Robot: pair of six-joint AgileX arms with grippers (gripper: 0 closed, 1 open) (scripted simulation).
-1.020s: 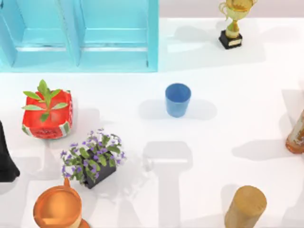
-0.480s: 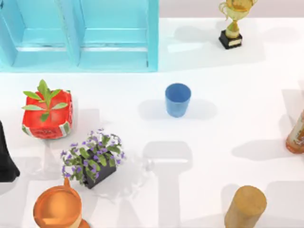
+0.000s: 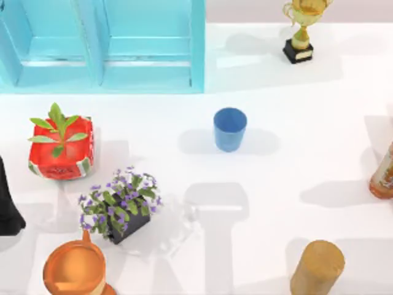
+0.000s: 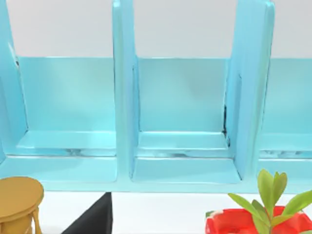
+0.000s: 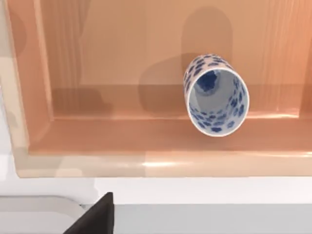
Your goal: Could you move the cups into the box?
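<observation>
Your top view looks straight down on the table (image 3: 276,184); your left wrist view shares its turquoise box (image 4: 180,97), facing it closely.

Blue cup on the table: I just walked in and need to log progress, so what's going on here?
Nothing is gripping the blue cup. It stands upright on the white table, in front of the turquoise box and not yet inside it. The left wrist view faces the box's open compartments. The right wrist view looks down on the white cup with the dark-blue pattern, which sits inside a walled compartment. One cup seems done and one is left.
</observation>
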